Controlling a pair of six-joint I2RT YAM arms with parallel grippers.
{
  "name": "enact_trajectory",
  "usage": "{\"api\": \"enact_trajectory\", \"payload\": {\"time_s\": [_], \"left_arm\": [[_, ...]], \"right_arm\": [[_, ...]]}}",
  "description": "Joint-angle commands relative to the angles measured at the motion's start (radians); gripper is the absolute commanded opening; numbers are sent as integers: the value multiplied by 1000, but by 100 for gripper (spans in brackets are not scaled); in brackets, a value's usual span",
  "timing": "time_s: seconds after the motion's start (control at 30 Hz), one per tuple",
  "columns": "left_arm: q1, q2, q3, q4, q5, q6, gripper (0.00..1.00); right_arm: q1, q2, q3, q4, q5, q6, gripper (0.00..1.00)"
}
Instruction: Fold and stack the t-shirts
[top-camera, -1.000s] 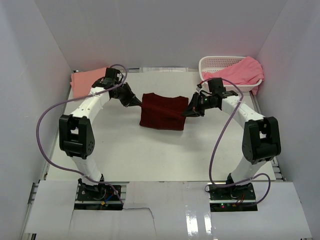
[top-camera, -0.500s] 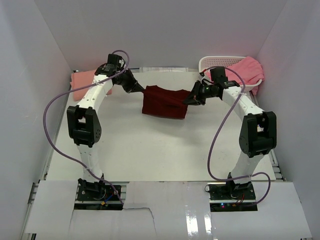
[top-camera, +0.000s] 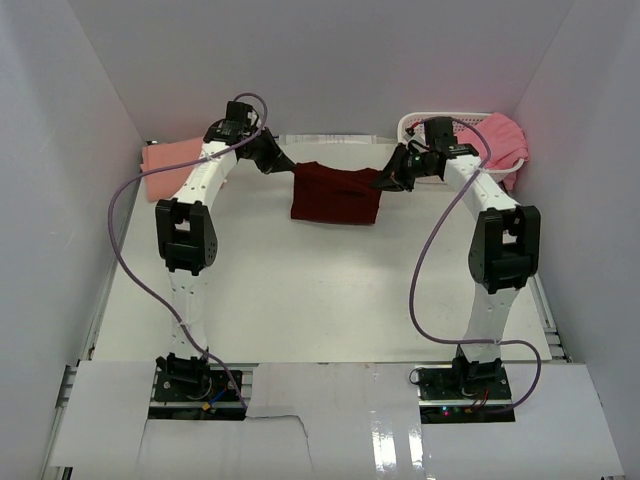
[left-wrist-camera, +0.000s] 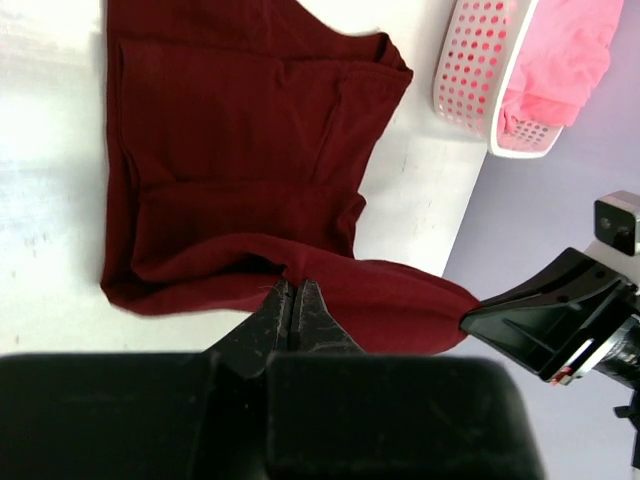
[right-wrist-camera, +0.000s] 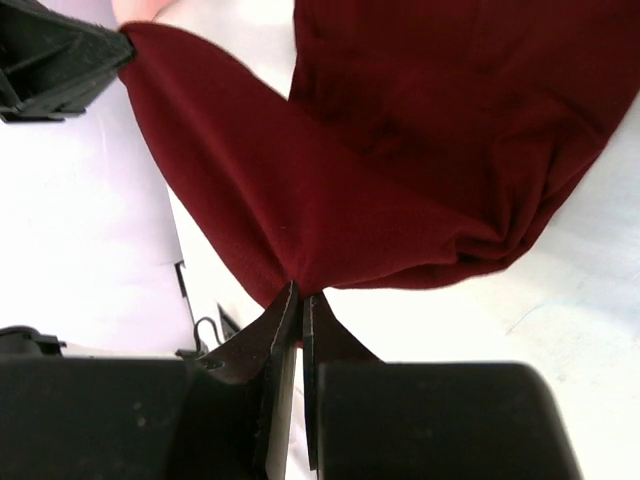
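The dark maroon t-shirt (top-camera: 335, 195) hangs stretched between both grippers at the back of the table, its lower part trailing toward the white surface. My left gripper (top-camera: 287, 168) is shut on its left top corner; in the left wrist view the left gripper (left-wrist-camera: 292, 287) pinches the maroon t-shirt (left-wrist-camera: 240, 150). My right gripper (top-camera: 381, 183) is shut on the right top corner, and in the right wrist view the right gripper (right-wrist-camera: 300, 290) bites the bunched maroon t-shirt (right-wrist-camera: 420, 130). A salmon-peach t-shirt (top-camera: 168, 165) lies folded at the back left. A brighter pink t-shirt (top-camera: 492, 145) drapes over the basket.
The white lattice basket (top-camera: 428, 125) stands at the back right corner, also seen in the left wrist view as the basket (left-wrist-camera: 470, 70). White walls enclose the table (top-camera: 320, 300) on three sides. Purple cables loop off both arms.
Both arms have carried the maroon t-shirt toward the back of the table, reaching further out. The grips have not changed.
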Motion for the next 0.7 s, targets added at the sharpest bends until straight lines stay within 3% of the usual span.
{"api": "enact_trajectory", "payload": {"time_s": [0.0, 0.2, 0.47, 0.67], "left_arm": [[16, 16, 54, 110, 4, -15, 0], [19, 70, 46, 279, -32, -38, 0], [33, 172, -12, 520, -91, -84, 0], [48, 260, -14, 661, -126, -120, 0]], "right_arm": [[-31, 74, 103, -6, 35, -12, 8], [-54, 226, 261, 35, 43, -9, 8], [-87, 408, 324, 409, -5, 94, 8], [-98, 606, 500, 549, -26, 166, 8]]}}
